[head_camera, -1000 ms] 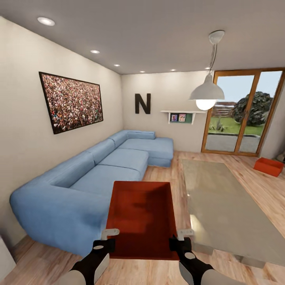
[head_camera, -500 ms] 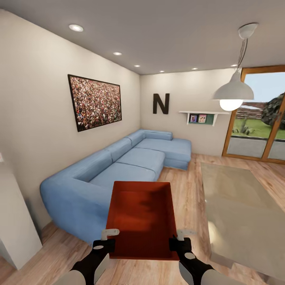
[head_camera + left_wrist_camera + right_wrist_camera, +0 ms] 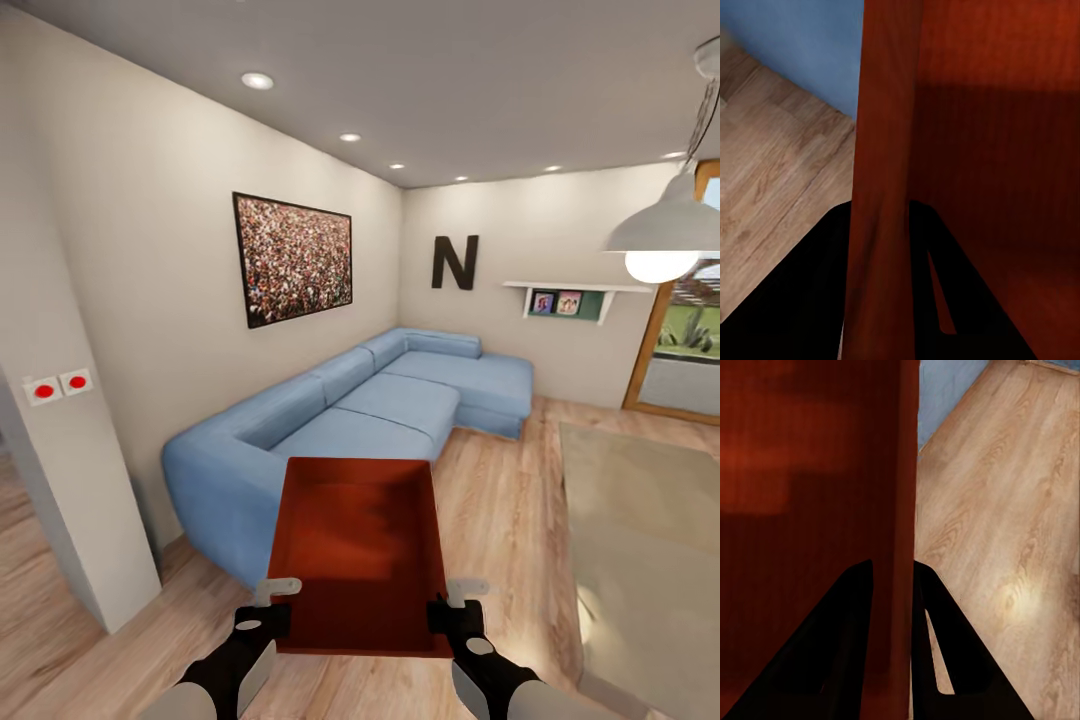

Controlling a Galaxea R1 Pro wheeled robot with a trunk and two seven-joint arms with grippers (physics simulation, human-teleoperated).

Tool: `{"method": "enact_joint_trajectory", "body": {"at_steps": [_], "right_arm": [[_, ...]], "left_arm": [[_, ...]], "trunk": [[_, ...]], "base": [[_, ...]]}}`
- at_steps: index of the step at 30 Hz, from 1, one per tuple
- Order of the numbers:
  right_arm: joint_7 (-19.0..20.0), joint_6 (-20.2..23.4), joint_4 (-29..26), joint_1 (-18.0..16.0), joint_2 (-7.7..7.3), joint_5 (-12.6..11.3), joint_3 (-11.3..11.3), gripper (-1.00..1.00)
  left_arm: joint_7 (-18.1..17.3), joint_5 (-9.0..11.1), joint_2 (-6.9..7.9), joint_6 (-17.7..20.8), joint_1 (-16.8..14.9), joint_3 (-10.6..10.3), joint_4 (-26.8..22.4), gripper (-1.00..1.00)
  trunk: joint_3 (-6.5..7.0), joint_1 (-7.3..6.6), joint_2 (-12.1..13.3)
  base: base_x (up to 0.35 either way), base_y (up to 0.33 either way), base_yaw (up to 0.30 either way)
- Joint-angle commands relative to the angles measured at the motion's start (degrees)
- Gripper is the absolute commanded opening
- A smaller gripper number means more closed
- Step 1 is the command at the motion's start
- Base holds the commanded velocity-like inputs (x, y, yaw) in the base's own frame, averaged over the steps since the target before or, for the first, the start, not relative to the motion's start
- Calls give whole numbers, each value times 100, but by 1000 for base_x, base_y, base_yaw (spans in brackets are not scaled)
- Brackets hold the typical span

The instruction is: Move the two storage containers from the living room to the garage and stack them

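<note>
An orange-red storage container (image 3: 360, 550) is held level in front of me, above the living room's wood-plank floor. My left gripper (image 3: 268, 612) is shut on its near left corner, with the wall (image 3: 881, 187) pinched between the dark fingers (image 3: 810, 300). At the near right corner my right gripper (image 3: 455, 612) is likewise shut on the wall (image 3: 896, 547), one finger (image 3: 832, 645) inside and one outside. The container is empty inside.
A long blue corner sofa (image 3: 340, 410) runs along the left wall just beyond the container. A grey glass-topped low table (image 3: 650, 520) stands at the right. A pale wall corner (image 3: 70, 480) with two red switches juts in at the left, and a pendant lamp (image 3: 665, 230) hangs upper right.
The whole view has swung to the left: sofa, picture and table have slid right, and a wall corner with red switches has come in at the left. The container and both grippers keep their hold.
</note>
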Motion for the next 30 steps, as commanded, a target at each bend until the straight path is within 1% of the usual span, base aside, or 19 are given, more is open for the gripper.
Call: {"method": "enact_joint_trajectory", "body": {"at_steps": [1,30], "right_arm": [[-45,-8,8,-2,-1,-15,-139,-100],[-45,-8,8,-3,-10,-24,-139,-100]], "left_arm": [[96,-102,6,41,-2,88,-27,-100],[96,-102,6,41,-2,88,-36,-100]], "trunk": [[-2,2,-5],[-2,2,-5]], "base": [[0,0,300],[0,0,300]]}}
